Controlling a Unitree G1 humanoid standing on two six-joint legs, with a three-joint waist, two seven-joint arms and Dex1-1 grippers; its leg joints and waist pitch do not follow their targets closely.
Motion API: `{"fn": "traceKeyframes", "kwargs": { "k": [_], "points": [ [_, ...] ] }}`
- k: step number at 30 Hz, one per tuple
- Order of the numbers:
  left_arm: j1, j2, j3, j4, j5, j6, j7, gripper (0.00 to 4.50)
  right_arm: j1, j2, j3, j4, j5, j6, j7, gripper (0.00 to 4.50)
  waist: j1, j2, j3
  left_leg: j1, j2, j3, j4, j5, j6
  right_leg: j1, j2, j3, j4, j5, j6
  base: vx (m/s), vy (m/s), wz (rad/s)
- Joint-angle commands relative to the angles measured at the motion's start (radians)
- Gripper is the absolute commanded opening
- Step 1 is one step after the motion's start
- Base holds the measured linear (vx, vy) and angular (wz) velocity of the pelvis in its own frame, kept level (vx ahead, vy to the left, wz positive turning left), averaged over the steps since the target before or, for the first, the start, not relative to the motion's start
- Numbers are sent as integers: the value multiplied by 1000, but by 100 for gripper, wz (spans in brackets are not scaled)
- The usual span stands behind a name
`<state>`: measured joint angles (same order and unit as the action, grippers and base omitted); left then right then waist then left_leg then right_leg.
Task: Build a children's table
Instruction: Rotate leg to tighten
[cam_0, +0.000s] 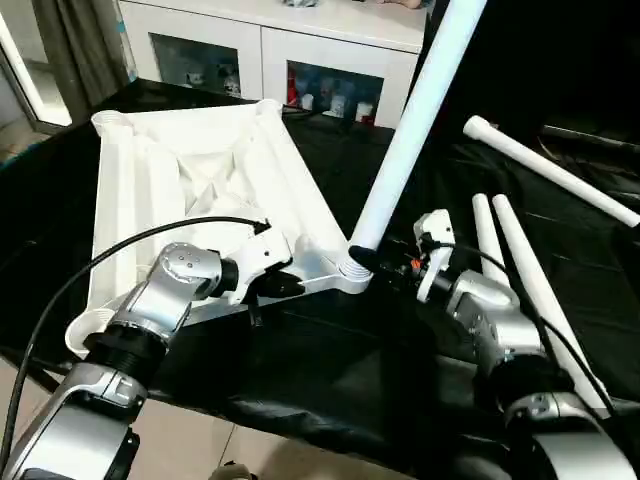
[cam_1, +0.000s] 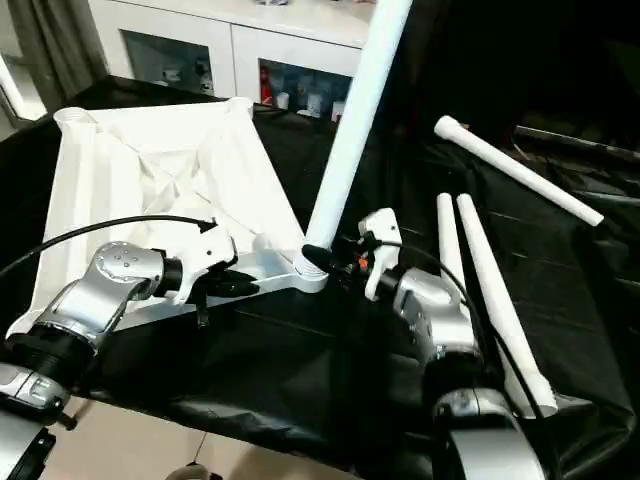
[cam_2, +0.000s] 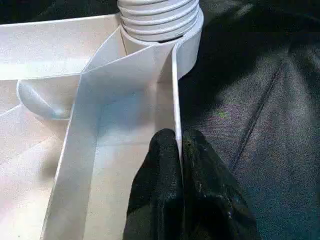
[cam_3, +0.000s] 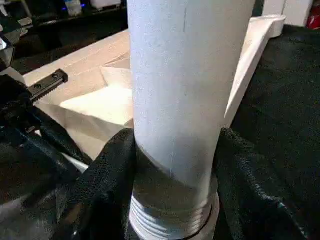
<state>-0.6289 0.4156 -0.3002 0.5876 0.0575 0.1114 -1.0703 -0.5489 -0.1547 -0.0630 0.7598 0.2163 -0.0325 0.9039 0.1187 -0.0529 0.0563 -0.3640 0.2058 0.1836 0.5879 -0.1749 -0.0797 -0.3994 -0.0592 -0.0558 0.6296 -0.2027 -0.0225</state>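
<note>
Nearest, the left tool (cam_0: 288, 284) is pinched tight on the near rim of the upturned tabletop (cam_0: 200, 170), likely to steady it on the black-draped table (cam_0: 330, 370). Just right, the right tool (cam_0: 385, 262) clamps the leg (cam_0: 415, 120) at its base, standing it tilted in the near-right socket (cam_0: 350, 268) with threads still exposed. Farther right, three spare legs (cam_0: 520, 260) lie waiting; a cabinet (cam_0: 300, 40) stands beyond.

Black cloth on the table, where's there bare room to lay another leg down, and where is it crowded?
Bare cloth lies along the near edge, between the two forearms, in front of the tabletop. Another strip runs between the upright leg and the two loose legs. It's crowded at the near corner socket, where the left gripper and right gripper work.
</note>
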Motion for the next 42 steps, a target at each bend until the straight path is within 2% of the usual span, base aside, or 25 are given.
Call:
{"fn": "traceKeyframes", "kwargs": {
  "k": [1,2,8,13,16,17,18,19,20,23,24,25,26,27,28,34,39,42],
  "points": [
    [-42,-7,5,-8,-3,-33,-6,0,44,-10,0,39,-21,27,-19,195,-7,21,-65,18,33,-11,-73,-216,-6,47,-82,50,-73,-91,-224,0,0,0],
    [-45,-5,4,-4,-1,-35,-5,0,56,-9,1,21,-14,27,-22,195,-6,24,-64,17,32,-11,-74,-228,-8,47,-82,50,-77,-111,-220,0,0,0],
    [-50,1,5,8,4,-44,-4,0,81,-22,24,-28,-25,10,-11,195,-7,20,-63,17,33,-13,-76,-238,-9,46,-84,50,-80,-148,-211,0,0,0],
    [-51,-3,6,10,2,-45,-2,0,89,-36,50,-45,-44,11,-1,195,-7,21,-64,16,33,-13,-75,-219,-6,47,-82,49,-76,-115,-213,0,0,0],
    [-53,-4,6,14,3,-47,0,0,81,-46,74,-39,-67,8,5,195,-7,22,-63,16,33,-13,-75,-228,-7,46,-83,49,-78,-131,-213,0,0,0],
    [-52,-4,6,14,2,-48,-1,0,77,-49,85,-39,-73,10,11,195,-8,21,-62,16,33,-13,-75,-230,-8,46,-83,49,-79,-137,-211,0,0,0],
    [-51,-3,6,14,1,-49,-2,0,69,-51,95,-38,-80,15,18,195,-7,11,-62,16,33,-13,-75,-226,-5,47,-84,49,-78,-157,-207,0,0,0],
    [-51,-2,6,14,1,-49,-3,0,59,-53,104,-35,-86,17,24,195,-7,13,-61,15,33,-12,-75,-225,-4,47,-84,50,-79,-164,-205,0,0,0],
    [-50,-1,5,13,2,-49,-4,0,50,-56,112,-33,-90,21,30,195,-9,6,-61,15,33,-11,-74,-219,-1,46,-84,50,-82,-169,-200,0,0,0],
    [-46,2,3,9,3,-49,-9,0,3,-66,140,-4,-105,36,59,195,-9,10,-63,14,33,-12,-73,-203,3,47,-85,49,-78,-157,-202,0,0,0],
    [-46,2,3,9,3,-49,-10,0,2,-66,141,-3,-105,36,59,195,-10,5,-62,12,32,-11,-72,-194,8,48,-84,49,-76,-154,-203,0,0,0],
    [-45,2,3,8,3,-48,-10,0,-7,-68,147,3,-108,41,69,195,-9,7,-62,13,33,-11,-72,-193,9,47,-85,50,-77,-153,-203,0,0,0],
    [-42,3,2,3,2,-46,-14,0,-18,-73,162,15,-117,48,85,195,-11,2,-61,12,33,-10,-72,-195,10,47,-84,49,-78,-157,-201,0,0,0],
    [-42,3,1,2,2,-45,-14,0,-19,-74,163,16,-119,48,86,195,-11,4,-61,12,33,-11,-73,-196,9,47,-85,49,-78,-164,-200,0,0,0],
    [-37,5,-1,-5,0,-43,-22,0,-35,-82,191,32,-140,52,115,195,-12,2,-61,12,33,-11,-71,-195,9,47,-85,48,-77,-170,-200,0,0,0],
    [-29,11,-10,-15,-5,-46,-48,0,-67,-94,245,72,-181,57,180,195,-12,0,-63,12,34,-10,-70,-178,14,46,-84,48,-74,-141,-204,0,0,0],
    [-23,21,-18,-28,-16,-52,-90,0,-80,-102,293,112,-213,55,240,195,-12,-2,-62,14,35,-9,-71,-195,12,45,-83,48,-75,-153,-206,0,0,0],
    [-14,30,-24,-43,-30,-64,-134,0,-86,-100,302,142,-224,48,252,195,-12,0,-62,16,37,-10,-73,-213,3,43,-84,48,-76,-162,-206,0,0,0]
  ]
}}
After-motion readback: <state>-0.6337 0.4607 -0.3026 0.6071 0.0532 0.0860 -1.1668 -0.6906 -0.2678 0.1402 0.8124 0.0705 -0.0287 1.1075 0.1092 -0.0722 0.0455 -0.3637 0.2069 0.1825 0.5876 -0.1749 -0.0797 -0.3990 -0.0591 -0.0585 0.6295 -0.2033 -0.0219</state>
